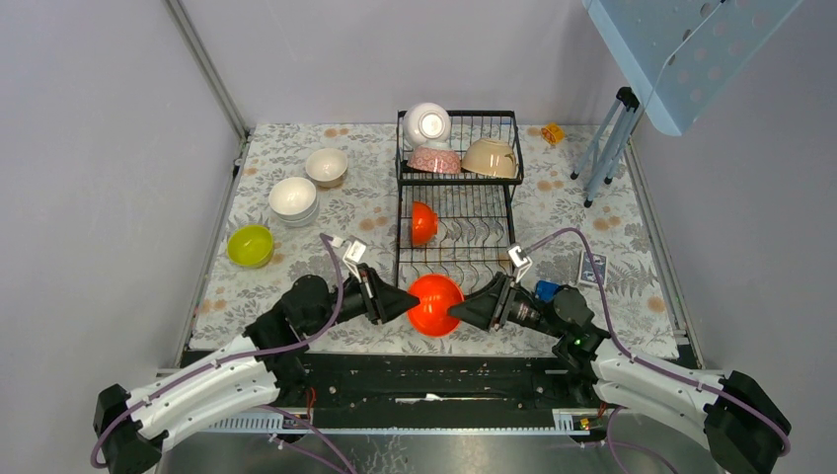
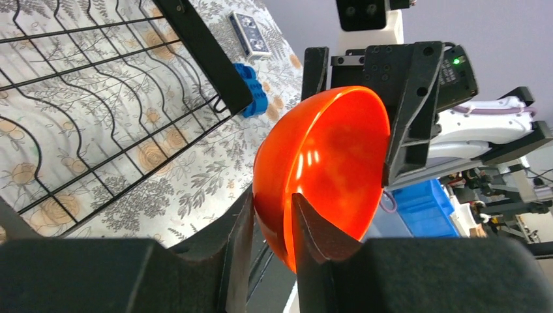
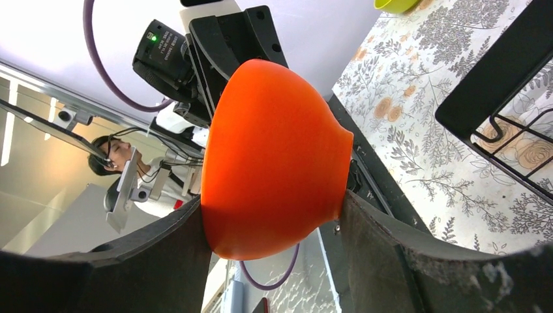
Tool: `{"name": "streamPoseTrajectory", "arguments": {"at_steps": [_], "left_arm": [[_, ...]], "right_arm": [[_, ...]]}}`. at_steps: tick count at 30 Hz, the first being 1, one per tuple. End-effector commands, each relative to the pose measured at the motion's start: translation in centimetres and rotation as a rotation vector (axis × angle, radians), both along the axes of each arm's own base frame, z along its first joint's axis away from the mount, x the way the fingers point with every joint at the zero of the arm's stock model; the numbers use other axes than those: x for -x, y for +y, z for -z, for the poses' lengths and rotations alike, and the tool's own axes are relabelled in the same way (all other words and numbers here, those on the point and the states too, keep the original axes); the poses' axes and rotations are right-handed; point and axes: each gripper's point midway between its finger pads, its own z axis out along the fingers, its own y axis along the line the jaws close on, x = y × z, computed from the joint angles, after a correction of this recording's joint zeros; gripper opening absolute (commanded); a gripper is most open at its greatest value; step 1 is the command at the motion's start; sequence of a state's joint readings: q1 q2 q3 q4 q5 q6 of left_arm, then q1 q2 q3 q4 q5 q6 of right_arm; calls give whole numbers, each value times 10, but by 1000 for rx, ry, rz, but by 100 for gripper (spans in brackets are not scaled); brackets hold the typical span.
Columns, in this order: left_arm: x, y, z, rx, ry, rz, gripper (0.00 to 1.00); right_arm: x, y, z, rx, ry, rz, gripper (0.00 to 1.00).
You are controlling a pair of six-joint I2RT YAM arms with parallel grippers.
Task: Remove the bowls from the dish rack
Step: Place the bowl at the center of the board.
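Note:
An orange bowl (image 1: 434, 304) hangs on its side between both arms, just in front of the dish rack (image 1: 398, 247). My left gripper (image 1: 407, 301) (image 2: 274, 195) is closing on the orange bowl (image 2: 326, 150) at its rim, one finger inside and one outside. My right gripper (image 1: 459, 311) (image 3: 270, 199) is shut across the bowl's round body (image 3: 274, 130). The rack's upper basket holds a white bowl (image 1: 426, 123), a pink-patterned bowl (image 1: 434, 159) and a beige bowl (image 1: 491, 158). Another orange bowl (image 1: 422, 223) stands on edge in the lower tray.
On the mat to the left sit a cream bowl (image 1: 326, 165), stacked white bowls (image 1: 293, 198) and a yellow-green bowl (image 1: 250, 245). A blue block (image 1: 546, 289) and a card (image 1: 590, 268) lie right of the rack. Tripod legs (image 1: 604, 148) stand at the back right.

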State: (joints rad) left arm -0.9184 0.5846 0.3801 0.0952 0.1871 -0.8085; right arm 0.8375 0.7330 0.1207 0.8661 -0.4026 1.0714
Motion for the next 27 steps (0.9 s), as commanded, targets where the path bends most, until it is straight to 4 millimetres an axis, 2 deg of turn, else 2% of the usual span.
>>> {"name": "streamPoseTrajectory", "arguments": {"at_steps": [1,3,6,11,15,17,22,27], "left_arm": [[-2,-3,-18,12,-41,8,27],[-4,-3,-14,-11,-38,3,20],[-9,-4,-8,-57,-28,-14,18],[-16,-1,-4,-110,-28,-50,25],[-20,2,-2,-168,-31,-72,38],[-21,4,-1,-183,-33,-81,39],[-21,3,4,-197,-30,-80,27],[-21,2,11,-218,-22,-77,21]], "right_arm": [[-3,1,-23,-35,-77,15,32],[-4,2,-22,-17,-79,18,32],[-7,4,-21,12,-85,21,32],[-11,6,-19,46,-87,31,31],[-13,8,-18,59,-86,37,31],[-14,8,-16,63,-83,37,31],[-15,10,-13,72,-78,36,31],[-15,10,-15,70,-80,33,31]]}}
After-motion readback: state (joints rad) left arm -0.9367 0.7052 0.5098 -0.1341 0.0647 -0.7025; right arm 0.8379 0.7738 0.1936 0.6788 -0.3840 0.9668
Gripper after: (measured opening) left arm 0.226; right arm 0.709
